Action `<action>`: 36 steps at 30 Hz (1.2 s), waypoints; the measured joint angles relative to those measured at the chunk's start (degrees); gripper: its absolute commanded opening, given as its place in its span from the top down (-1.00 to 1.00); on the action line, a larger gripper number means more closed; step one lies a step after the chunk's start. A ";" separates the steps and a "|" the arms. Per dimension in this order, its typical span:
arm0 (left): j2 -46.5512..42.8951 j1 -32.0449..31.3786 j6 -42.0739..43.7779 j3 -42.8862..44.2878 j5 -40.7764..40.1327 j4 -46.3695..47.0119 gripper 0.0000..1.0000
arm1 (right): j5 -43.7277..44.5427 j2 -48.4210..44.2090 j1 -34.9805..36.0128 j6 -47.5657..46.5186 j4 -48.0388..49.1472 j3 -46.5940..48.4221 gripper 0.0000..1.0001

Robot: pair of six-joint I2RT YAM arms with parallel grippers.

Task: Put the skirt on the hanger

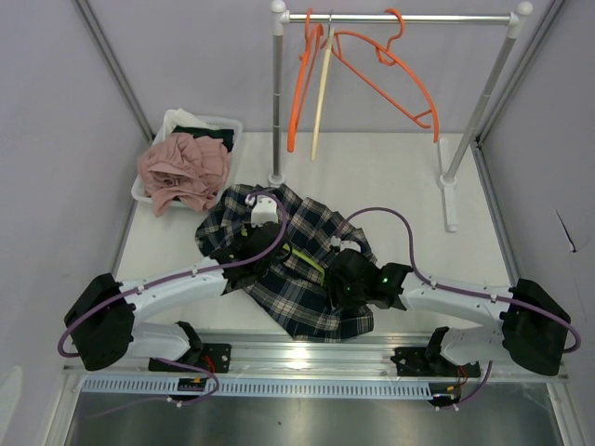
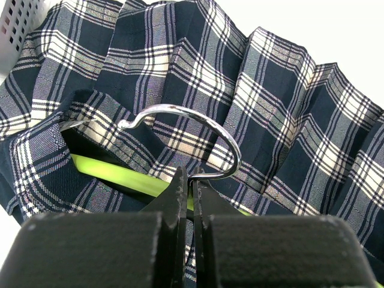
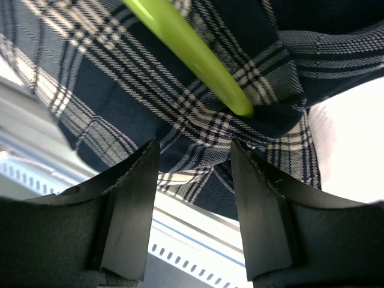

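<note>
pinching the wire hook point(image 2: 180, 107) of the green hanger point(image 2: 114, 173) with jaws together, the left tool point(image 2: 192, 180) seems to steady it inside the plaid skirt point(image 1: 297, 288) spread on the worktop point(image 1: 390, 177), while the right tool point(image 3: 193, 145) hovers, jaws apart, over its edge, likely ready to tug fabric along.

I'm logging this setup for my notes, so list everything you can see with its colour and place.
skirt: one, navy and white plaid, middle of the table
hanger: one, lime green, metal hook, partly inside the skirt
basket: one, white, table's far left
clothes: one heap, pink, in the basket
rack: one, silver, far edge
orange hangers: two, orange, on the rack
cream hanger: one, cream, between them
left hand: one, black, shut on the hanger
right hand: one, black, open above the skirt
</note>
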 measured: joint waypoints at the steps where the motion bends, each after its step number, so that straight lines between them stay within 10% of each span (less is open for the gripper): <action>1: 0.13 0.00 0.09 0.07 0.02 0.00 1.00 | 0.48 0.44 0.15 0.24 -0.13 0.00 0.01; 6: 0.55 0.02 0.57 0.39 0.09 -0.04 1.00 | 2.82 0.94 0.28 0.83 -1.38 0.00 0.93; 14: 0.55 0.22 1.40 1.01 0.50 -0.96 1.00 | 5.29 -0.63 -4.39 -0.87 -6.86 1.81 1.00; 26: 2.05 0.68 1.88 3.82 1.53 -3.61 1.00 | 2.93 -4.17 -4.61 -3.02 -6.47 6.14 -0.13; 36: 2.45 0.76 2.01 3.82 1.92 -3.41 1.00 | 2.08 1.20 0.09 2.38 -3.17 -0.09 -0.26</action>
